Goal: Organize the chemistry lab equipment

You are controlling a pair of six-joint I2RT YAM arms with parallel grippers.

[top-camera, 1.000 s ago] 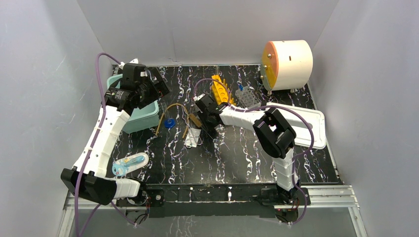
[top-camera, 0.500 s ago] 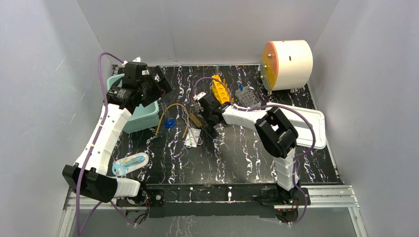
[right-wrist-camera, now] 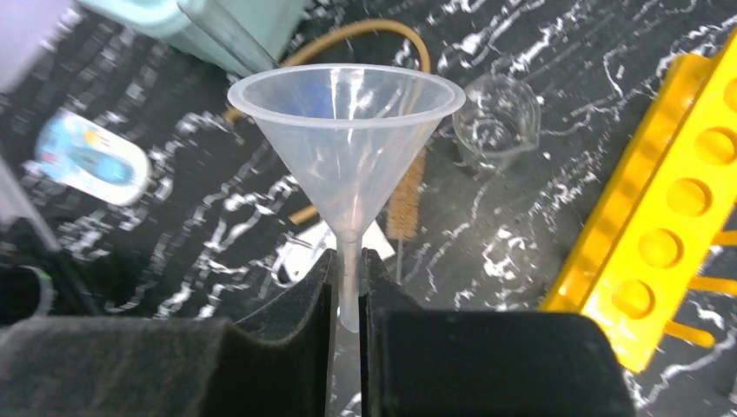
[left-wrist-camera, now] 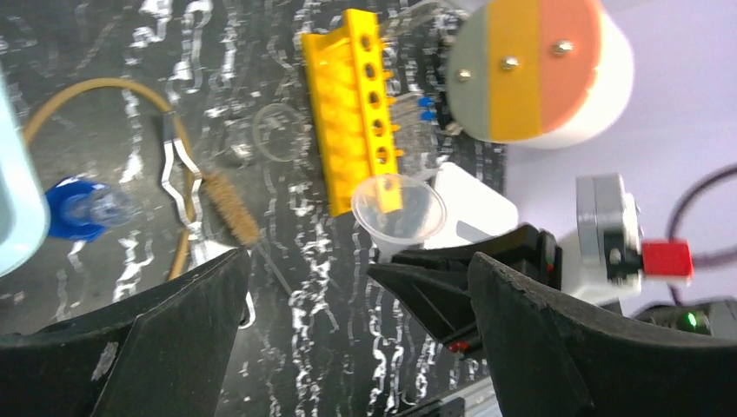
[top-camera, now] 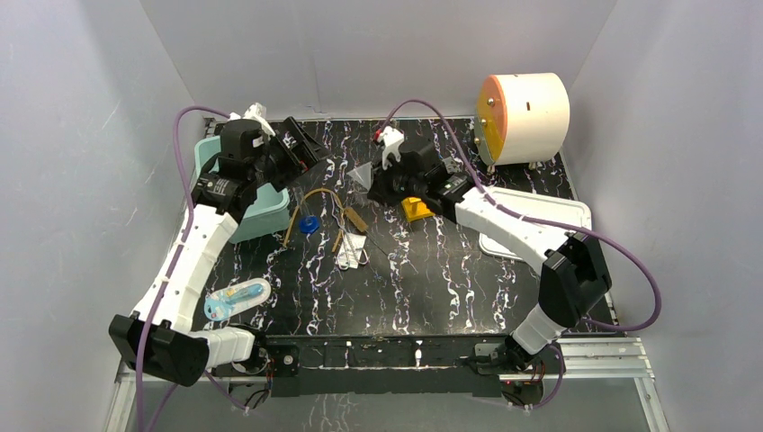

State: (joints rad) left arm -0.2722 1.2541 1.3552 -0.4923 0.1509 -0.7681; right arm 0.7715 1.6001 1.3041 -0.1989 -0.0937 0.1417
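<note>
The clear funnel (right-wrist-camera: 346, 139) is off the counter (top-camera: 432, 270), mouth up, its thin stem clamped in the right pincer (right-wrist-camera: 346, 271), which is closed on it. It hangs over the back middle of the counter, near the clear glass beaker (right-wrist-camera: 495, 117) and the yellow rack with round holes (right-wrist-camera: 669, 226), touching neither. The left pincer (top-camera: 301, 151) is spread wide and grips nothing, raised beside the teal bin (top-camera: 261, 214). The step in hand looks like carrying the funnel to its place; whether that is the bin or the white tray (top-camera: 558, 220) on the right is not plain. The next move calls for bringing the funnel to the open left pincer, to hand it over. Open room lies in the near half of the counter; the amber rubber tube (top-camera: 310, 196), brown-bristled brush and metal tongs (top-camera: 349, 229) crowd the way toward the bin, and the left arm stands close to that path
</note>
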